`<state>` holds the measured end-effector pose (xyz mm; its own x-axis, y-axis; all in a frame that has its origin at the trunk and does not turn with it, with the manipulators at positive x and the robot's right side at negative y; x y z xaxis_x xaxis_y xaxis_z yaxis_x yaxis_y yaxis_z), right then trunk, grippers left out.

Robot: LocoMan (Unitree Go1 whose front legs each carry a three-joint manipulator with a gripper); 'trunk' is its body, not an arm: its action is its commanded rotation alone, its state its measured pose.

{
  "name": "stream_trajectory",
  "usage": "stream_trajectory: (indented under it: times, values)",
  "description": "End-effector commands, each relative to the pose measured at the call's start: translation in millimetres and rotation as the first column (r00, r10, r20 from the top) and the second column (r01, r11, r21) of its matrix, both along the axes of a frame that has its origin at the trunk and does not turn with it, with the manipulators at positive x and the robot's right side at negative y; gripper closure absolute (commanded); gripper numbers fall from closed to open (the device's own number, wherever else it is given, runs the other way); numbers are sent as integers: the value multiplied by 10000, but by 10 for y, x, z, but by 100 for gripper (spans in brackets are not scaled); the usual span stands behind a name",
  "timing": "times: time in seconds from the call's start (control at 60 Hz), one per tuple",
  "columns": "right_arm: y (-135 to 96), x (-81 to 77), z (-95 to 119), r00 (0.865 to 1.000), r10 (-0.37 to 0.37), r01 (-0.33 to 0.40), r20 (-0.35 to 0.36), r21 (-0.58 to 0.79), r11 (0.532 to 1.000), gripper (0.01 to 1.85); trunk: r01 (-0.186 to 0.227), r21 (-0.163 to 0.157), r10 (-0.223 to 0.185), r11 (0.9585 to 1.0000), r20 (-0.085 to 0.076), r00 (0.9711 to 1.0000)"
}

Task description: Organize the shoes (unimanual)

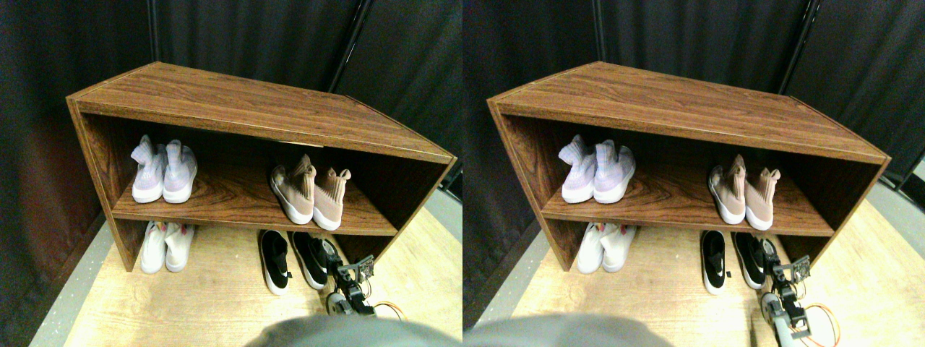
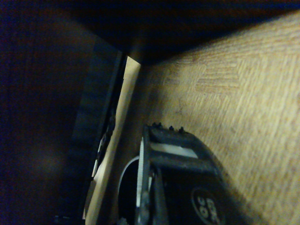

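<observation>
Two black shoes lie on the floor under the shelf's right part: one (image 1: 274,262) further left, the other (image 1: 311,259) right beside my right gripper (image 1: 332,254), which reaches in from the lower right and sits against that shoe's right side. A lavender pair (image 1: 163,172) stands on the shelf board at the left, a pinkish-beige pair (image 1: 311,194) on it at the right. A white pair (image 1: 165,246) rests on the floor under the left. In the wrist view the dark jaw frame (image 2: 174,152) is over the wood floor, with a white curved sole edge (image 2: 124,171) beside it.
The brown wooden shelf (image 1: 253,108) stands against black curtains. Its right side panel (image 1: 405,217) is close to my arm. An orange cable (image 1: 390,309) loops on the floor behind the manipulator. Light wood flooring (image 1: 209,296) spreads in front.
</observation>
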<state>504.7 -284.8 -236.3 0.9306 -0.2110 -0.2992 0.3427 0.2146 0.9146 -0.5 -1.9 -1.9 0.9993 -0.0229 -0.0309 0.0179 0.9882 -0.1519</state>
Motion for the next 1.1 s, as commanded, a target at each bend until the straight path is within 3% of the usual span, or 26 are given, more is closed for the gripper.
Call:
stream_trajectory:
  times: [0.017, 0.267, 0.683, 1.1]
  values:
    - [40, 45, 22, 9997, 153, -155, 211, 95, 9998, 180, -195, -89, 194, 9998, -111, 9998]
    - [203, 1, 3, 9958, 855, -859, 339, 114, 9962, 180, -311, -102, 309, 9995, -232, 9993]
    - [417, -62, 144, 9776, 1914, -1923, 876, 23, 9813, 180, -284, -123, 281, 9995, -241, 9993]
    - [453, -143, 109, 9815, 1709, -1761, 863, 576, 9827, 180, -158, -101, 155, 9998, -340, 9993]
